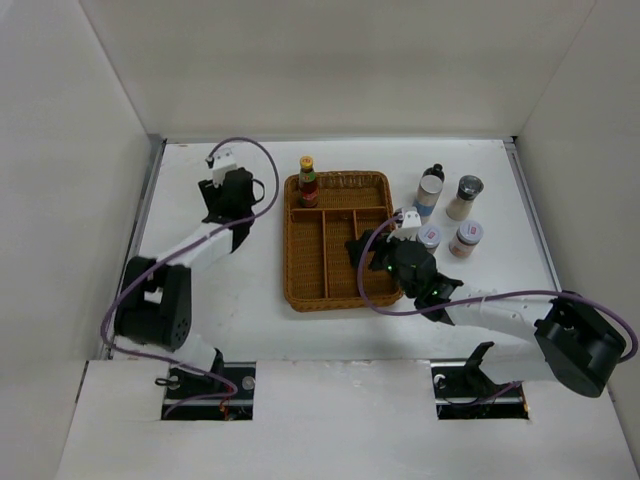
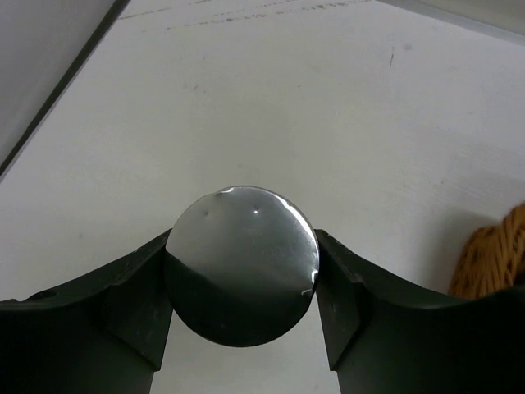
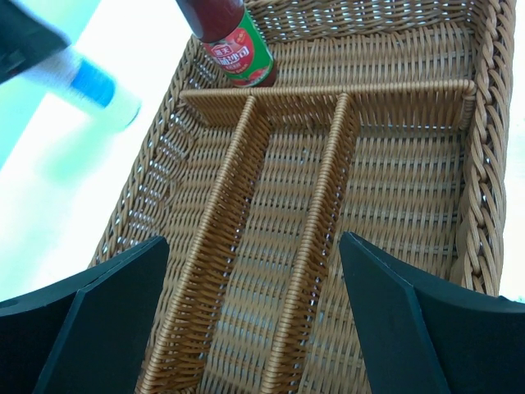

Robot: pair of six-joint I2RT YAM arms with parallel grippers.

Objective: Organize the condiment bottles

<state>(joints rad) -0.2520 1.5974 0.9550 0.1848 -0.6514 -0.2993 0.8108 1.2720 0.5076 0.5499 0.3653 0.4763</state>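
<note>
My left gripper (image 1: 232, 192) stands left of the brown wicker tray (image 1: 300, 295), over the bare table. In the left wrist view its jaws (image 2: 244, 246) are shut on a silver-lidded white cylinder (image 2: 242, 263). That cylinder, with a blue band, also shows blurred in the right wrist view (image 3: 90, 82). My right gripper (image 1: 362, 250) is open and empty above the tray's right side (image 3: 253, 245). A red sauce bottle (image 1: 307, 182) with a yellow cap stands in the tray's back-left compartment (image 3: 234, 41). Right of the tray stand a dark black-capped bottle (image 1: 434, 174), a white cylinder (image 1: 428, 194), a beige shaker (image 1: 464, 198) and two short red-labelled jars (image 1: 430, 238) (image 1: 466, 238).
The tray has one cross compartment at the back and three long ones (image 3: 287, 213). Its rim shows at the right edge of the left wrist view (image 2: 496, 254). White walls enclose the table on the left, back and right. A purple cable (image 1: 250, 150) loops over the left arm.
</note>
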